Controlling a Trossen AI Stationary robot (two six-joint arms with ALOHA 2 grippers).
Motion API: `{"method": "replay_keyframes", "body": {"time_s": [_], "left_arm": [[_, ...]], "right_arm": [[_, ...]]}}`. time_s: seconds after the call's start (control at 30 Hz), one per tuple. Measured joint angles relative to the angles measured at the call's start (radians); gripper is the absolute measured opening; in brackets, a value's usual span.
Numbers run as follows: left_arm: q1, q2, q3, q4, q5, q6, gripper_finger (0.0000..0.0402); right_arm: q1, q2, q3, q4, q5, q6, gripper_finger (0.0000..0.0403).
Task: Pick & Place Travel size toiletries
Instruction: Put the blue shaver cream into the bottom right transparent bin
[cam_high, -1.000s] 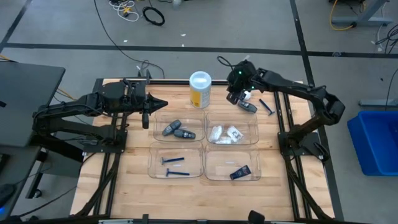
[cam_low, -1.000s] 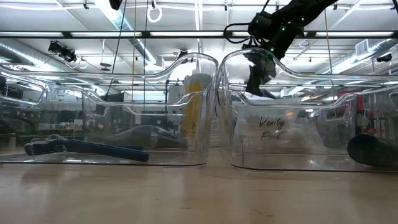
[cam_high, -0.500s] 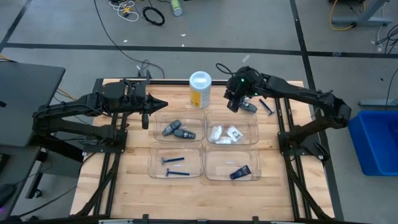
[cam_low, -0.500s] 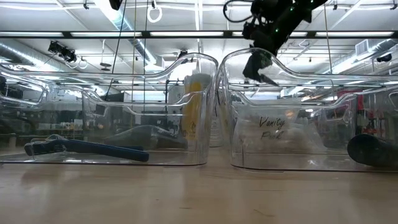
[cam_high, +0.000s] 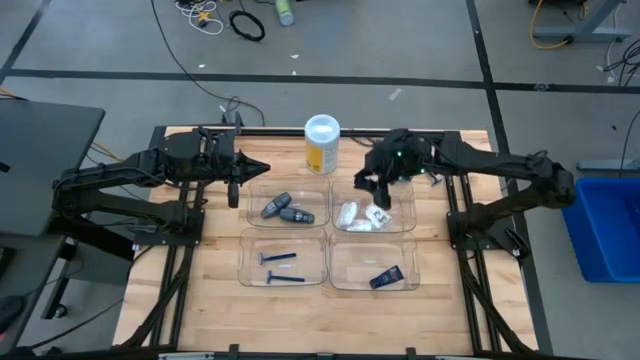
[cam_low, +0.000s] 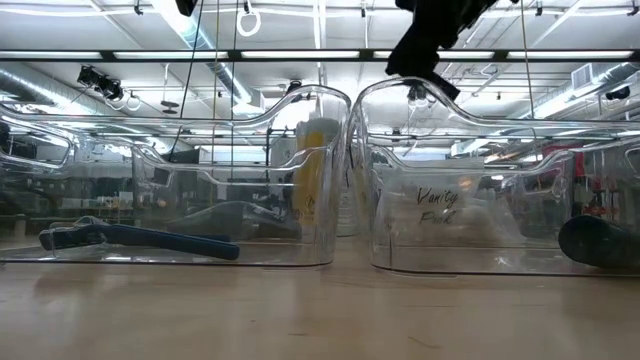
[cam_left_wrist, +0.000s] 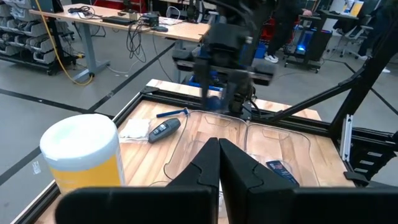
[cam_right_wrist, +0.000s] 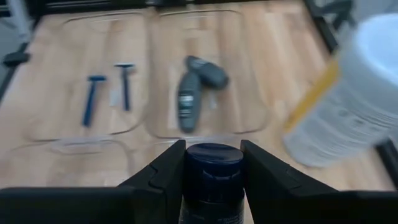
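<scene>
In the high view the right gripper (cam_high: 378, 186) hangs right of centre over the upper-right clear tray (cam_high: 408, 222), above the white packets (cam_high: 362, 215) lying there. Its wrist view shows the fingers (cam_right_wrist: 163, 169) clamped on either side of a dark blue tube (cam_right_wrist: 213, 176), held cap-forward between them. The left gripper (cam_high: 234, 189) waits at centre left, over the desk (cam_high: 220, 280) just beside the upper-left tray, its jaws pressed together with nothing between them. That upper-left tray holds two grey oval sticks (cam_high: 285, 208); the lower-left tray holds blue razors (cam_high: 281, 267); the lower-right tray holds another dark blue flat tube (cam_high: 386, 277). The yellow canister (cam_high: 321, 144) with a white lid stands at upper centre of the desk. In the left wrist view, one more grey stick (cam_left_wrist: 164, 129) and a blue razor (cam_left_wrist: 173, 112) lie on the bare wood beyond the trays.
</scene>
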Motion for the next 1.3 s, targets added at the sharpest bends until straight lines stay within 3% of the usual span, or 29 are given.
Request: {"method": "replay_keyframes", "body": {"time_s": [0.27, 0.5, 0.77, 0.97, 1.3], "left_arm": [[0.0, 0.0, 0.0, -0.002, 0.0, 0.02, 0.0022], [0.0, 0.0, 0.0, -0.002, -0.018, 0.037, 0.0005], [0.0, 0.0, 0.0, -0.002, -0.034, -0.014, 0.0013], [0.0, 0.0, 0.0, -0.002, 0.003, -0.02, 0.0005], [0.0, 0.0, 0.0, -0.001, 0.031, -0.014, 0.0005]], "right_arm": [[0.123, 0.0, 0.0, 0.0, 0.0, 0.0, 0.0137], [0.202, 0.0, 0.0, -0.001, 0.001, 0.0, 0.0132], [0.275, 0.0, 0.0, -0.001, 0.003, 0.007, 0.0138], [0.347, 0.0, 0.0, -0.01, 0.006, 0.02, 0.0132], [0.457, 0.007, -0.07, -0.02, 0.054, 0.181, 0.0132]]}}
